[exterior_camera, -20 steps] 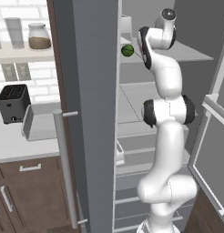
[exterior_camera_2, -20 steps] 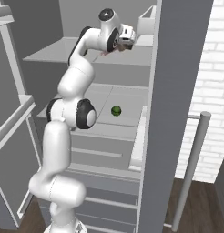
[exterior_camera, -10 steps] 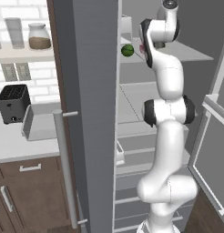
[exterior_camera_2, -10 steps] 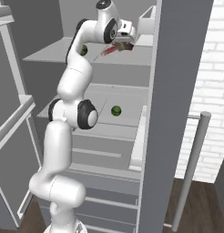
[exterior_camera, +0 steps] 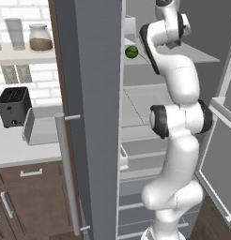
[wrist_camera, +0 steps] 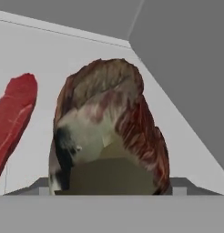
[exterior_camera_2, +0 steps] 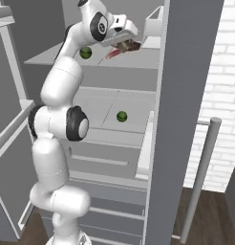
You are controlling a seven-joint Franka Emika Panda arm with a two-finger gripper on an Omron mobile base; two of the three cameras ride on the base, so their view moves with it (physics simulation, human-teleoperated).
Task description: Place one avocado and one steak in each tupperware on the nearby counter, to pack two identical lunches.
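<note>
the gripper is up on the top shelf of the open fridge, and a brown, marbled steak sits right against the hand camera, swallowing the spot where the fingertips should rise. from the right base view the hand hangs just over that steak, the meat showing dark red-brown under the white wrist. the jaws look closed onto the steak across its narrow width, though the fingers themselves are hidden behind the meat, so the pinch is a judgement and not a clean sighting.

the relation that matters: the steak lies directly ahead of and under the hand, its long axis running away from the camera toward the back of the shelf, so the way out is up and back toward the open door. a second, redder steak lies just beside it on the hand view's left, apart from the first.

one avocado rests further along the same shelf, another avocado on the shelf below. the counter lies off to the robot's left, past the fridge door, with a toaster on it.
</note>
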